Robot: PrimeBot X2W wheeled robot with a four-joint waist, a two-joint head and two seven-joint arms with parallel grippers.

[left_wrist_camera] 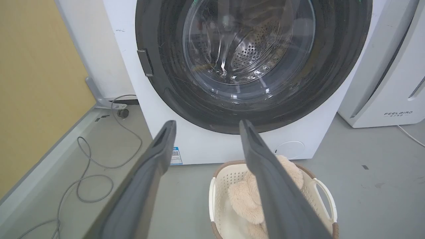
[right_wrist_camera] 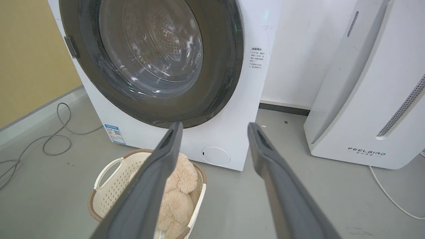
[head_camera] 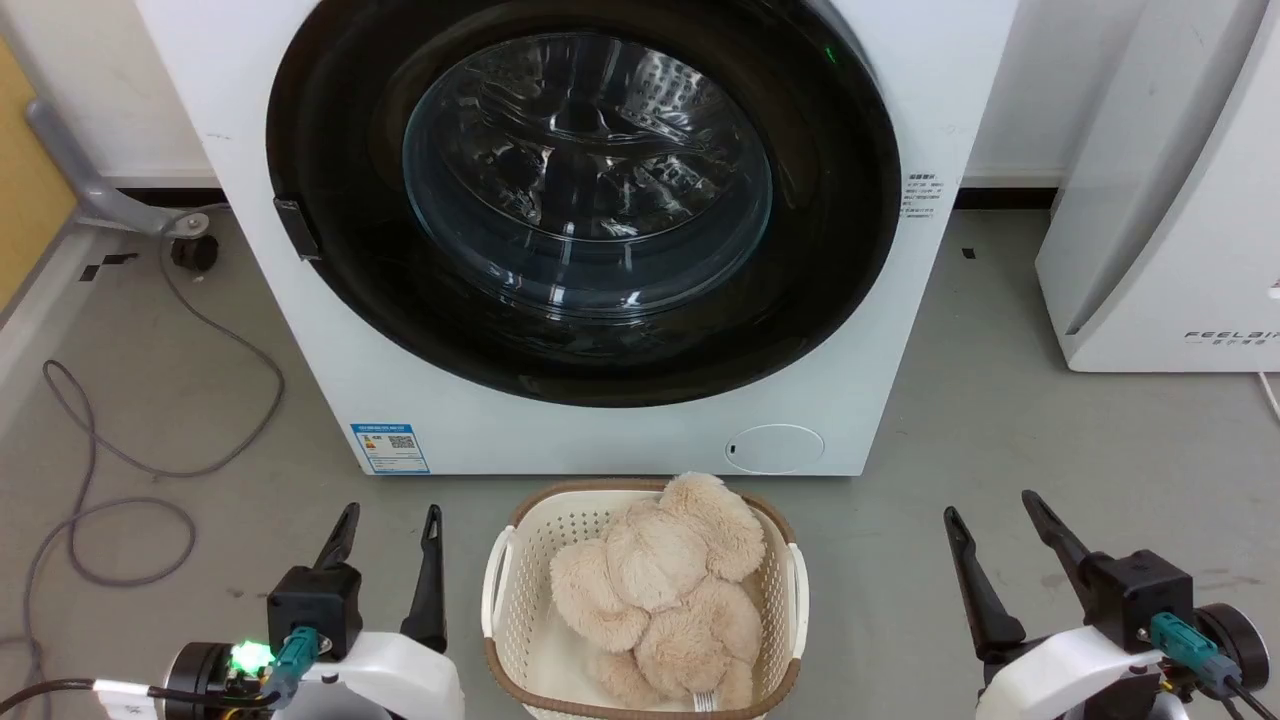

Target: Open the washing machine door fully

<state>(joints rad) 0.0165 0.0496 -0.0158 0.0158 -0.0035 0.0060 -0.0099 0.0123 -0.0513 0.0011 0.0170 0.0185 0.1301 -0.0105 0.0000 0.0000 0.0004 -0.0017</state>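
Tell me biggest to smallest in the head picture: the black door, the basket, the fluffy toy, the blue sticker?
1. washing machine door
2. basket
3. plush toy
4. blue label
The basket is nearer, yet the door looks bigger.

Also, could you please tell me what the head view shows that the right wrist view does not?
Between these two, the head view adds the left gripper, open, and a black castor on the floor left of the washing machine. The right wrist view adds the vent slits on the FEELBIRD appliance. Both share the washing machine door, closed, the blue label, the round flap, the basket holding a plush toy, and the open right gripper.
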